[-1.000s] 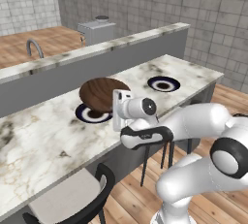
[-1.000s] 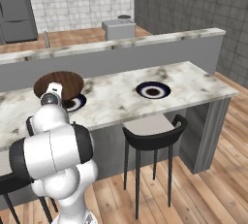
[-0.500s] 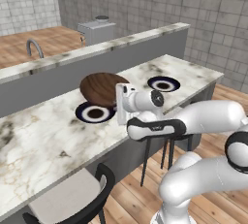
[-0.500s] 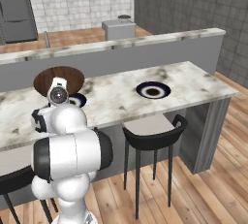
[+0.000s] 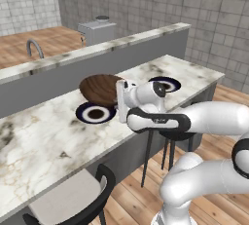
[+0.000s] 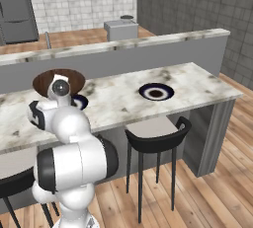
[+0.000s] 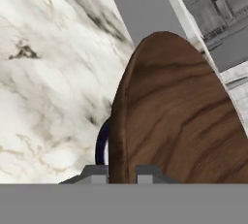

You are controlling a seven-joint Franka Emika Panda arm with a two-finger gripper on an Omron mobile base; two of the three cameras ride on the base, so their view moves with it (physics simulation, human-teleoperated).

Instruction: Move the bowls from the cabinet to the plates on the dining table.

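gripper (image 7: 122, 174) pinched tight on wood bowl (image 5: 100, 88) rim, tilted over near-left plate (image 5: 95, 113). level bowl, centre over plate, lower w/ care, then release.

No readable text, labels, brands or numbers anywhere.

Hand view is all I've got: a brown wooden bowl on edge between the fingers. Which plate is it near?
Observer: The brown wooden bowl hangs tilted over the near plate, the one closer to the arm.
Operator: Is the other plate free?
Observer: Yes, the far plate sits bare on the dining table.
Operator: Anything under the table edge?
Observer: A black stool stands below the far plate.
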